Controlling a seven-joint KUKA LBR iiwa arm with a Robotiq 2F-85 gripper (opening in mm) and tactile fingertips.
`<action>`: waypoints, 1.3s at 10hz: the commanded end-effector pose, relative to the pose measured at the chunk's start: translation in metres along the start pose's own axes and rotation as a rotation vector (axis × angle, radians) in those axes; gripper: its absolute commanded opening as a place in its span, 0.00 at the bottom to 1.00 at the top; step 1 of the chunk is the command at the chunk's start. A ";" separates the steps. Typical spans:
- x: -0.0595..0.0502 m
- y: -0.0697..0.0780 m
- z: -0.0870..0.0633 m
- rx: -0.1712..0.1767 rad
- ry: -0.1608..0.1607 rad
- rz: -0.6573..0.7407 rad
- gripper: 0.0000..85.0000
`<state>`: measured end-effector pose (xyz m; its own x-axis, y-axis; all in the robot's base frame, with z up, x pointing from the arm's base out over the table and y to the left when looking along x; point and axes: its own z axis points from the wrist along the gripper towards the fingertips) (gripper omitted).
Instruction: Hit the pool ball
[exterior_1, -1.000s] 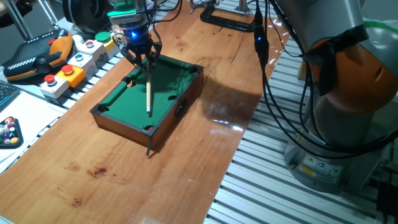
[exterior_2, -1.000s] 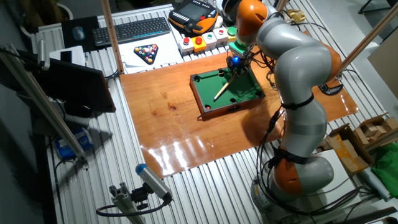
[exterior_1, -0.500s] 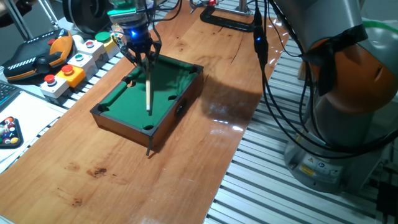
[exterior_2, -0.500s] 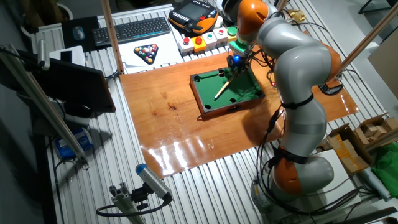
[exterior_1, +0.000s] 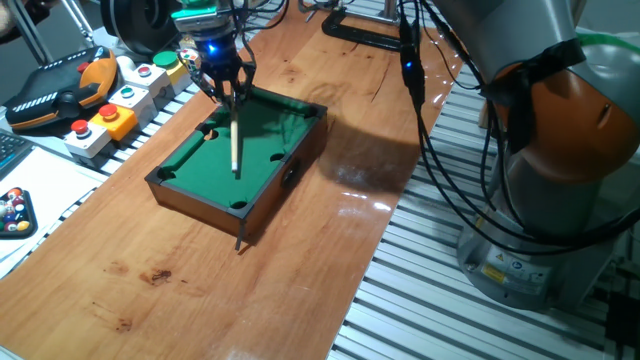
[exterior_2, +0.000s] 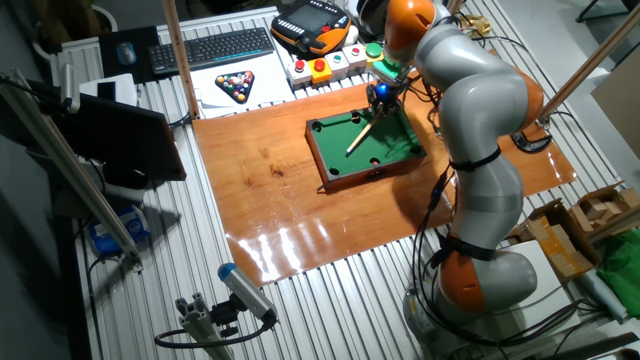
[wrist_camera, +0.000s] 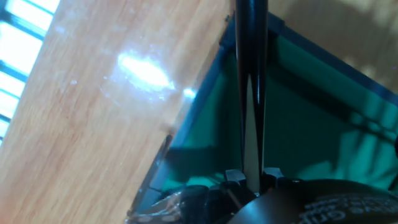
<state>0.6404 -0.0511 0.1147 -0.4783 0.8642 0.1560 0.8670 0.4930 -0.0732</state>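
- Green felt covers the small pool table (exterior_1: 200, 165), which sits in a dark wooden frame on the wooden bench (exterior_1: 120, 290).
- Above the table's far end hangs the tool (exterior_1: 224, 88), its fingers pressed onto the upper end of a pale wooden cue stick (exterior_1: 235, 145).
- That stick points down over the felt, with its lower tip near the middle of the playing surface in one fixed view; in the other fixed view it slants across the green (exterior_2: 357, 137).
- From the hand view, the stick (wrist_camera: 250, 93) runs straight up the middle, dark above and pale near the fingers (wrist_camera: 233, 177), with felt to the right and bare wood to the left.
- Where the red pool ball lies cannot be made out in any view; it is too small or hidden.
- Black pockets show at the table corners and along its sides.
- Beside the bench stands a box of coloured push buttons (exterior_1: 110, 110), with an orange and black handheld controller (exterior_1: 55, 85) next to it.
- A black triangle rack of coloured balls (exterior_2: 237, 87) rests on white paper beyond the bench, near a keyboard (exterior_2: 210, 48).
- Orange and grey robot arm segments (exterior_2: 480, 130) rise at the bench's edge.
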 end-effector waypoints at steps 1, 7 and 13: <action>-0.002 0.001 0.000 -0.004 0.018 0.005 0.01; -0.008 -0.007 -0.013 0.009 0.039 0.127 0.01; -0.015 -0.018 -0.013 0.023 -0.012 0.138 0.01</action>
<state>0.6338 -0.0739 0.1261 -0.3565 0.9250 0.1317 0.9211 0.3715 -0.1160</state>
